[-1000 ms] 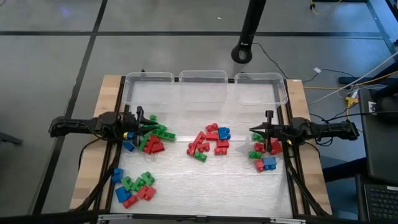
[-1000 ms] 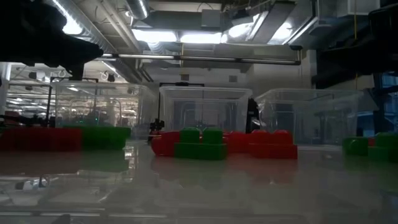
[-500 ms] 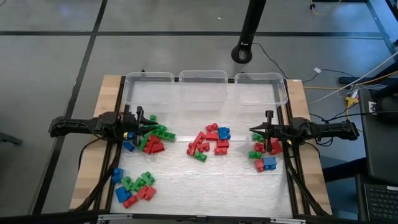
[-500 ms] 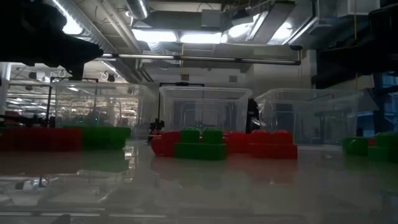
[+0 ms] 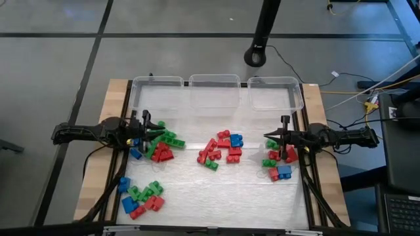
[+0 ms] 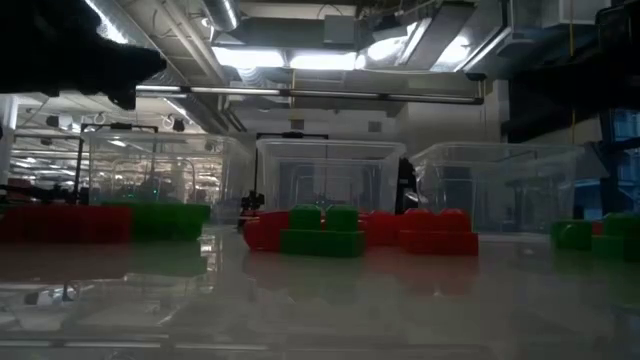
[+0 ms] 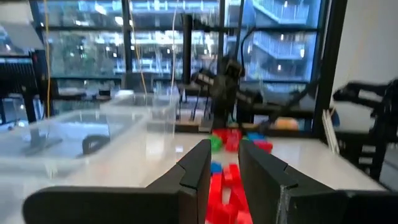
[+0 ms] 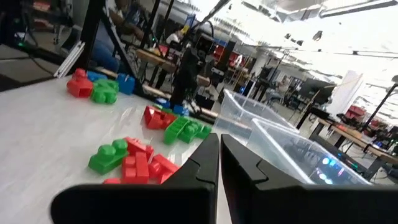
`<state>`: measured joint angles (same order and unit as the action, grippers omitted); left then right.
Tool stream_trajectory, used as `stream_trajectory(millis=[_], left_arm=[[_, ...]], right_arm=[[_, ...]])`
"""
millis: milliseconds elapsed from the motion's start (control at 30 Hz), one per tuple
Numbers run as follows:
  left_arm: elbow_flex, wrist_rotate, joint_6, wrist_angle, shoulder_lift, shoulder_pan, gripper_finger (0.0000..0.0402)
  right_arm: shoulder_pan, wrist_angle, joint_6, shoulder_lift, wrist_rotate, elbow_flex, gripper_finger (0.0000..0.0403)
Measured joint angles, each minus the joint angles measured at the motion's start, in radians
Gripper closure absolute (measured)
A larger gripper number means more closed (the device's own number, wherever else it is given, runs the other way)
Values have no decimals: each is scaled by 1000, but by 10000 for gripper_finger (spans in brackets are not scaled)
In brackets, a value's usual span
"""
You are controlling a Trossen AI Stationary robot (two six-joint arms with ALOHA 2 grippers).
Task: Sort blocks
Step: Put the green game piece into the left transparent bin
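Small red, green and blue studded blocks lie flat on the white table in several piles: a left pile [image 5: 164,147], a middle pile [image 5: 220,149], a right pile [image 5: 279,165] and a near-left pile [image 5: 140,196]. My left gripper [image 5: 161,133] hovers level over the left pile, pointing toward the table's right, its fingers a narrow gap apart [image 7: 225,146]; red blocks [image 7: 227,180] show below that gap. My right gripper [image 5: 266,138] hovers level above the right pile, pointing toward the table's left, shut [image 8: 220,138] and holding nothing.
Three clear plastic bins [image 5: 157,92] [image 5: 214,90] [image 5: 275,93] stand side by side along the table's far edge. The low view shows a green block [image 6: 322,230] in front of red ones, with the bins behind. Bare table lies between the piles and near the front edge.
My left arm has shifted slightly over the left pile. The blocks have stayed where they were, and my right arm has risen slightly.
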<state>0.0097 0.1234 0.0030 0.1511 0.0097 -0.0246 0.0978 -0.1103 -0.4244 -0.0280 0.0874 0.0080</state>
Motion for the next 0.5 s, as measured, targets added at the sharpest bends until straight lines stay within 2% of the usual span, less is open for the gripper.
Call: stream_trajectory(millis=[133, 333, 500], left_arm=[[0, 0, 43, 105, 0, 4, 329], [26, 2, 121, 183, 28, 6, 329], [139, 3, 190, 174, 192, 6, 329]], right_arm=[[0, -7, -16, 0, 20, 0, 384], [0, -75, -68, 0, 168, 0, 384], [0, -97, -133, 0, 226, 0, 384]])
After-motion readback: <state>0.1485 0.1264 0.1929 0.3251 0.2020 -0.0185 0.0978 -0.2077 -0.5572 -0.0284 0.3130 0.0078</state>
